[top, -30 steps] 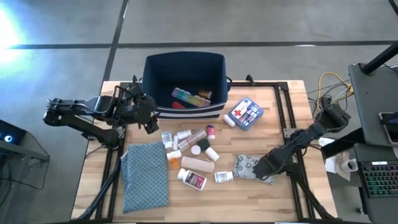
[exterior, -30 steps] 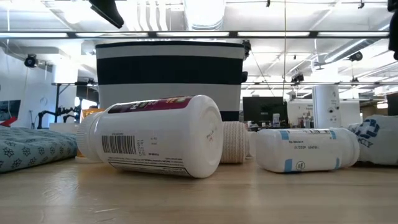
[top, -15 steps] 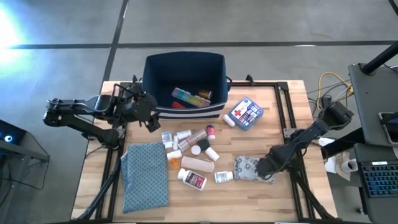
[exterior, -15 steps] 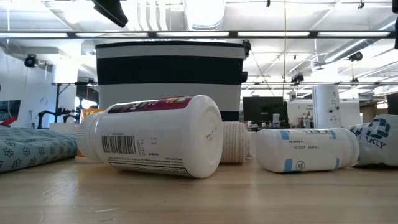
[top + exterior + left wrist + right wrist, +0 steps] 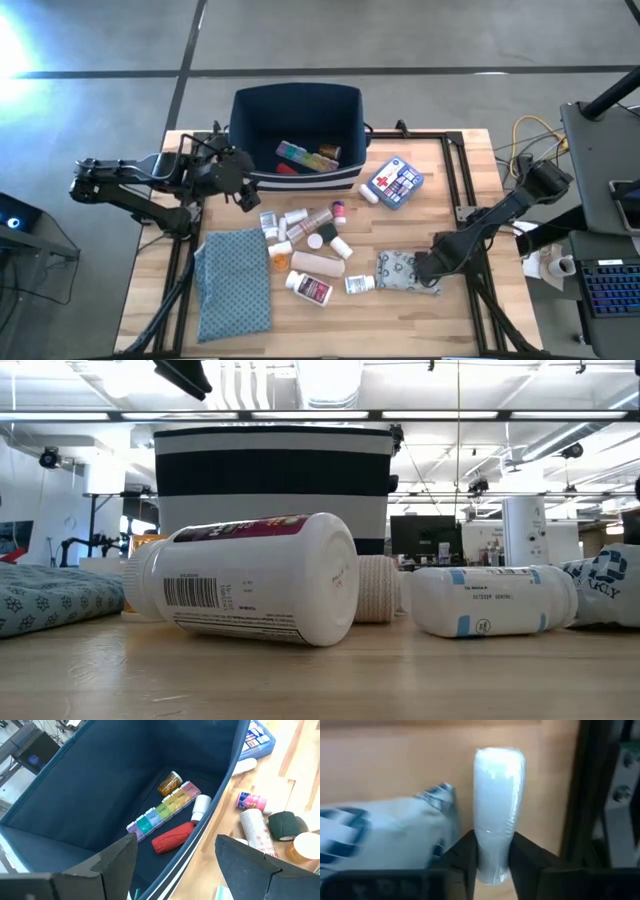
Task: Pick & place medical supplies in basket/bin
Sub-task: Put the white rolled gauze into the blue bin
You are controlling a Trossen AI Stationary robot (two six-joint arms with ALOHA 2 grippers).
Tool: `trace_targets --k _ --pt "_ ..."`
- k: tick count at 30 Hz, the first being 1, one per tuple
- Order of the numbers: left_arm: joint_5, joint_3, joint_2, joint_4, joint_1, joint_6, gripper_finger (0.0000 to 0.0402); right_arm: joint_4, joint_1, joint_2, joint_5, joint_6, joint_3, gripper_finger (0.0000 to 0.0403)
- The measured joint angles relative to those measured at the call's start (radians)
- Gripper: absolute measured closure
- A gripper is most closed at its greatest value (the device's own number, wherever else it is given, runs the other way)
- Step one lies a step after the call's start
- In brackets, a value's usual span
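The navy bin (image 5: 295,92) stands at the table's far edge and holds a rainbow organizer (image 5: 165,810), a red roll (image 5: 172,837) and small bottles. White bottles (image 5: 300,222), a tan roll (image 5: 318,265) and a red-cross box (image 5: 392,182) lie on the wood. My right gripper (image 5: 428,270) points down beside the grey patterned pouch (image 5: 400,270), shut on a pale wrapped roll (image 5: 497,795). My left gripper (image 5: 240,196) hovers open at the bin's near left corner, holding nothing. My right gripper pinches the pale wrapped roll's nearer end (image 5: 492,845) between its two fingers (image 5: 465,856). The fingers come from above, pointing steeply down, one on each long side. The roll stretches away from them along the wood, right beside the pouch (image 5: 380,830); I cannot tell whether it is lifted.
A flat teal dotted cloth (image 5: 235,282) lies at the near left. Black frame rails (image 5: 465,200) run along the table's right side, close to my right gripper. In the low view, a big white bottle (image 5: 250,580) and a smaller one (image 5: 490,600) lie in front of the bin (image 5: 270,470).
My right arm has shifted slightly beside the pouch and its wrist has rolled. The end of the pouch nearest it has moved and stands a little higher than a second ago. My left gripper has stayed by the bin.
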Motion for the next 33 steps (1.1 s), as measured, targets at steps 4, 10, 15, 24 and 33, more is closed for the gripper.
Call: trace_targets --k 4,10,15,24,33 --pt "0.0 0.0 0.0 0.011 0.0 0.0 0.0154 -0.002 -0.001 -0.039 0.142 0.018 0.013 0.0357" --pt "0.001 0.0 0.0 0.039 0.0 0.0 0.0154 -0.025 -0.038 -0.109 0.501 -0.031 0.1 0.0352" --pt "0.001 0.0 0.0 0.069 0.0 -0.001 0.0154 0.031 -0.178 -0.113 0.722 -0.295 0.204 0.0348" --pt "0.069 0.001 -0.007 0.081 -0.003 -0.026 0.0154 0.315 -0.513 -0.104 0.805 -1.085 0.45 0.0349" --pt "0.08 0.002 -0.018 -0.03 -0.003 -0.183 0.0154 0.328 -0.723 0.052 0.605 -1.618 0.846 0.0349"
